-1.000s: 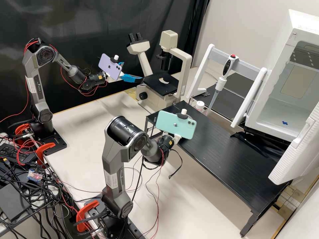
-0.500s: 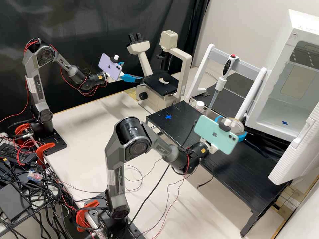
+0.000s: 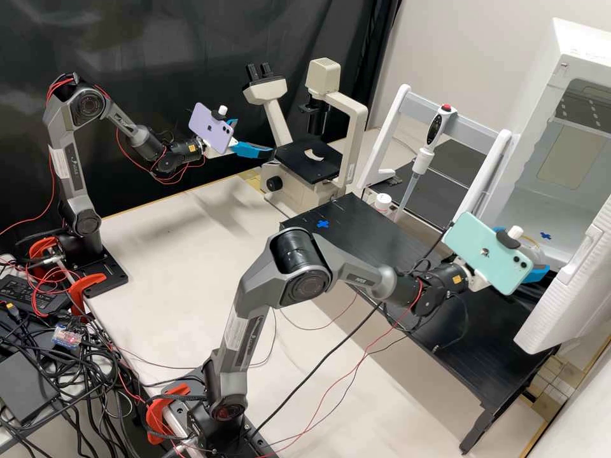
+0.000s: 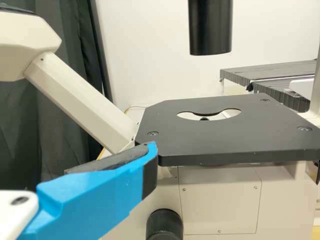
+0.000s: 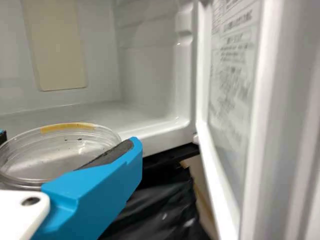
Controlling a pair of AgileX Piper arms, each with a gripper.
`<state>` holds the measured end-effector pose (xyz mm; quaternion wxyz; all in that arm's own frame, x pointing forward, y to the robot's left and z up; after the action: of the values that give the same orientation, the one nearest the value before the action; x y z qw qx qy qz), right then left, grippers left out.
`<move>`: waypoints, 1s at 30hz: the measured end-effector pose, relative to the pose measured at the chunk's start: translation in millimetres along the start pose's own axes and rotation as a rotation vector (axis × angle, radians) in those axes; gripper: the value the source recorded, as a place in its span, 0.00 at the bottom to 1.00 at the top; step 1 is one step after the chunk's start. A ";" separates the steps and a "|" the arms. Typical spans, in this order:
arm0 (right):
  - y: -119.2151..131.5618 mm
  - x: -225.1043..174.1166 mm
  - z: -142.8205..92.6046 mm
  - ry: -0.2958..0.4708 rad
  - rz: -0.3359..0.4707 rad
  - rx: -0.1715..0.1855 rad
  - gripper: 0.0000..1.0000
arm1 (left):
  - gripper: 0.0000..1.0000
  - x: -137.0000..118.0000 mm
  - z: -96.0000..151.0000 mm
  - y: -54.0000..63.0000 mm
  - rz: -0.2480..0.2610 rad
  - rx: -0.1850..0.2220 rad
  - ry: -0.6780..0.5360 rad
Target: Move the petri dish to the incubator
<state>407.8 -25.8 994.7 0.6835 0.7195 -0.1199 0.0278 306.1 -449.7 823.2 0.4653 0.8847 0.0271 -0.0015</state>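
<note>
In the high view my right gripper (image 3: pixel 526 252) is at the mouth of the open white incubator (image 3: pixel 531 207), shut on the clear petri dish (image 3: pixel 538 256), which a phone partly hides. The right wrist view shows the dish (image 5: pixel 55 150) roughly level between the fingertips of the gripper (image 5: pixel 69 140), in front of the incubator's inner floor (image 5: pixel 100 111). My left gripper (image 3: pixel 254 137) stands open and without a load, left of the microscope. From its own wrist view, a blue finger of the left gripper (image 4: pixel 100 192) lies near the microscope stage's corner.
The incubator door (image 3: pixel 573 286) stands open close beside my right gripper. A black raised shelf (image 3: pixel 407 261) with a blue mark runs below that arm. Behind it are a pipette on a white stand (image 3: pixel 496 172) and a small white-capped bottle (image 3: pixel 382 202). The microscope (image 3: pixel 309 159) stands farther back.
My right gripper has carried the dish from above the shelf's far left end, rightward along the shelf, to the incubator opening. This uncovered the blue mark on the shelf. The left arm kept still.
</note>
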 end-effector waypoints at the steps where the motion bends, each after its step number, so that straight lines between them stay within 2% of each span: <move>1: 2.0 4.8 -0.3 -0.004 0.003 -0.003 0.00 | 1.00 0.0 0.0 0.0 0.000 0.000 0.000; 6: 5.9 35.8 -7.3 -0.056 -0.011 -0.009 0.00 | 1.00 0.0 0.0 0.0 0.000 0.000 0.000; 16: -17.2 92.4 -28.1 -0.115 -0.080 0.008 0.00 | 1.00 0.0 0.0 0.0 0.000 0.000 0.000; 21: -29.0 115.6 -37.3 -0.144 -0.086 -0.005 0.00 | 1.00 0.0 0.0 0.0 0.000 0.000 0.000; 23: -33.8 122.7 -36.5 -0.147 -0.092 -0.019 0.00 | 1.00 0.0 0.0 0.0 0.000 0.000 0.000; 25: -37.1 128.1 -38.1 -0.142 -0.096 -0.013 0.00 | 1.00 0.0 0.0 0.0 0.000 0.000 0.000; 30: -41.3 141.1 -36.0 -0.149 -0.106 -0.034 0.00 | 1.00 0.0 0.0 0.0 0.000 0.000 0.000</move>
<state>557.7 -7.7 985.4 0.6854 0.7131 -0.1326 -0.0640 306.1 -449.7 823.2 0.4653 0.8847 0.0271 -0.0015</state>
